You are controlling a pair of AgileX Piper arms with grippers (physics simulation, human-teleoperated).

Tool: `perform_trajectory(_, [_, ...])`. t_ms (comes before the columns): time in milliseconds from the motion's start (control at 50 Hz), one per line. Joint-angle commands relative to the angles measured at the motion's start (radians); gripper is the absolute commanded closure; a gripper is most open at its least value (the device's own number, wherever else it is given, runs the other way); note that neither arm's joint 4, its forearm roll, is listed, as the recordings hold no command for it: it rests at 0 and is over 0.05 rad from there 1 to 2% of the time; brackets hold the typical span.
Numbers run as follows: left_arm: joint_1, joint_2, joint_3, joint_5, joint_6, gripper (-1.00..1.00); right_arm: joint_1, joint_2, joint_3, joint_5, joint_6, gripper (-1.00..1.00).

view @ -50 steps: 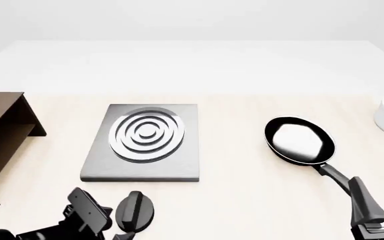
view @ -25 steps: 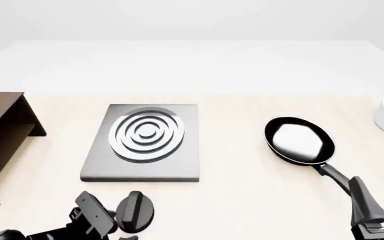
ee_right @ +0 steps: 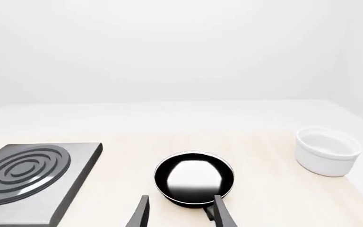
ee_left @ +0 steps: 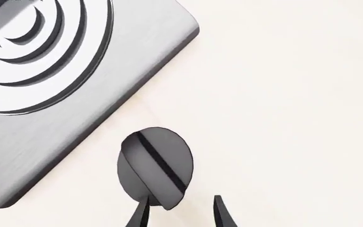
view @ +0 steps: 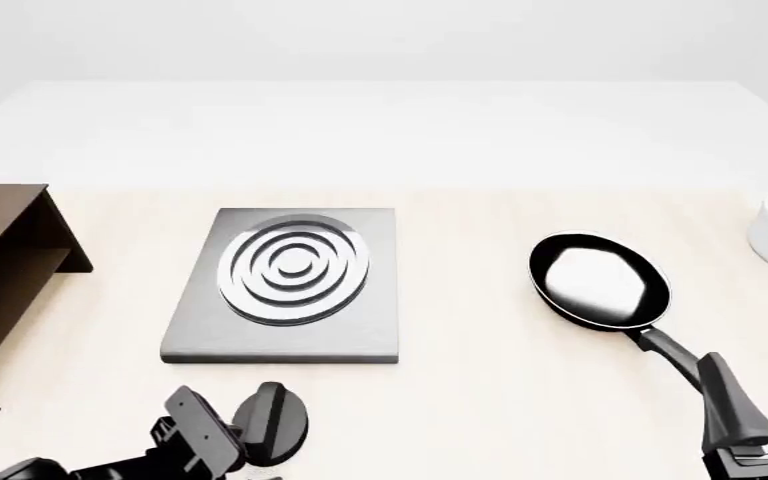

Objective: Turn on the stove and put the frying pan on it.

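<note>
My left tool (ee_left: 180, 213), open, nears the black knob (ee_left: 154, 168) just near of the stove (view: 281, 340). I should straddle its ridge squarely. The frying pan (view: 598, 279) sits right.

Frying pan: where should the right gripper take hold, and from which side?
Probably the long handle, from the near side. It juts from the frying pan toward the open right gripper; the round bowl is too wide and glossy for the fingers.
</note>
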Motion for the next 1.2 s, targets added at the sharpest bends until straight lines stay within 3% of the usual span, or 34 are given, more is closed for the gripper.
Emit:
perform_trajectory(20, [-0.017, 0.034, -0.006, -0.022, -0.003, -1.00, 0.000, -0.002, 0.000, 0.001, 0.002, -1.00])
perform_trajectory(820, [-0.096, 0.160, -0.065, -0.080, -0.023, -1.00, 0.000, -0.001, -0.002, -0.005, 0.010, -1.00])
perform_trajectory(1200, [-0.150, 0.164, -0.127, -0.039, -0.032, -1.00, 0.001, -0.003, 0.000, -0.006, 0.010, -1.00])
